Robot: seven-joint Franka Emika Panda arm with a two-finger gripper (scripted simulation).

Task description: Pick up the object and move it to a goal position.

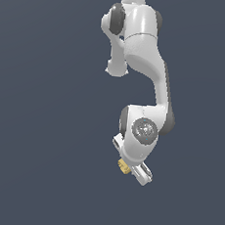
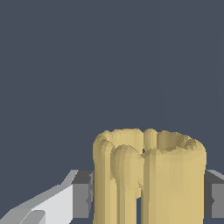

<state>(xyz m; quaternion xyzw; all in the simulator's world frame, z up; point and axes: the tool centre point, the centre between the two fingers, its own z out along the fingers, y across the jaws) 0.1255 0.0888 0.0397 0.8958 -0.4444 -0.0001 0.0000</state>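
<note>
The object (image 2: 148, 179) is a tan-yellow ridged chunk. In the wrist view it fills the space between my two grey finger pads (image 2: 83, 194), which press on its two sides. In the exterior view only a small yellow corner of the object (image 1: 123, 167) shows, under the white hand of the arm. My gripper (image 1: 128, 169) is shut on it, below the arm's wrist joint. The fingers themselves are mostly hidden by the hand in the exterior view.
The white arm (image 1: 141, 43) rises from its base at the top of the exterior view and bends down to the hand. Around it lies a plain dark blue-grey surface (image 1: 39, 126). No goal marker shows.
</note>
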